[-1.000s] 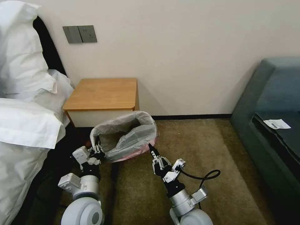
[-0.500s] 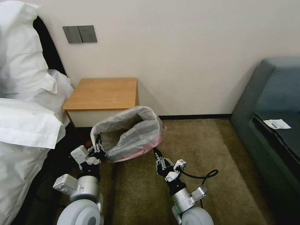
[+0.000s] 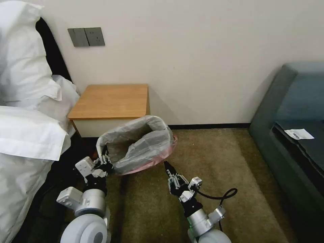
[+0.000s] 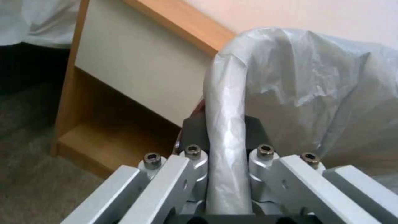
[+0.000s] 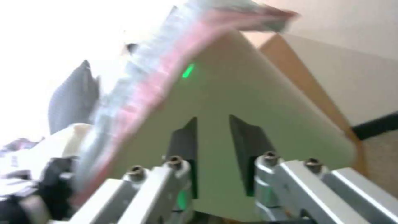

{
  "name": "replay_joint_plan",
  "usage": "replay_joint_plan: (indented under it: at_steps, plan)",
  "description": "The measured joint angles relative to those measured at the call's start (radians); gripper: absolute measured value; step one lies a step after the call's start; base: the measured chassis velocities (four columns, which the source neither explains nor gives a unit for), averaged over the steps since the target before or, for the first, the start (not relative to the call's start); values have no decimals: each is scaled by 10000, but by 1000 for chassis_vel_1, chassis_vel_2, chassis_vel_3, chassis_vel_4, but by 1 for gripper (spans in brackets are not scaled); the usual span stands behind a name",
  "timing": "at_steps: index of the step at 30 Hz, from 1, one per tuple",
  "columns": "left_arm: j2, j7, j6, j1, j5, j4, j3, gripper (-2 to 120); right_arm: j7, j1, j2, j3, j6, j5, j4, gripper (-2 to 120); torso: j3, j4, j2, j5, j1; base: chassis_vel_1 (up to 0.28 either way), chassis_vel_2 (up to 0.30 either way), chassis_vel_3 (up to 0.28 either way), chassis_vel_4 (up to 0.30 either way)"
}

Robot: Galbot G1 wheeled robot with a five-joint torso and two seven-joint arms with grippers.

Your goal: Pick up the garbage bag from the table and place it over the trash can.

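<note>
The garbage bag, grey and crinkly with a pink edge, is draped over the trash can on the carpet in front of the table. The can's pale wall shows in the right wrist view, with the pink bag edge hanging over it. My left gripper is shut on the bag-covered rim at the can's near left side; in the left wrist view a fold of bag runs between its fingers. My right gripper stands open and empty, just short of the can's near right side.
A bed with white pillows crowds the left. A teal sofa with a paper slip stands on the right. Brown carpet lies open between them. A black cable loops off my right wrist.
My right gripper has sunk a little by the can's near right side and has begun to open. The bagged can shifted slightly to the right. The left gripper keeps its hold.
</note>
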Motion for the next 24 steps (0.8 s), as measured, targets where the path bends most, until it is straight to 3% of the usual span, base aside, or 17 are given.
replay_joint_plan:
  at_steps: [18, 24]
  plan:
    - [28, -69, -43, -115, 15, 272, -29, 8, -560, -162, 51, -140, 49, 101, 249, 91, 0, 0, 0, -5, 0, 0, 0, 0, 0]
    - [-2, -74, -46, -124, 14, 271, 6, 8, -638, -110, 151, -158, -78, 844, 308, 97, 0, 0, 0, 3, 0, 0, 0, 0, 0]
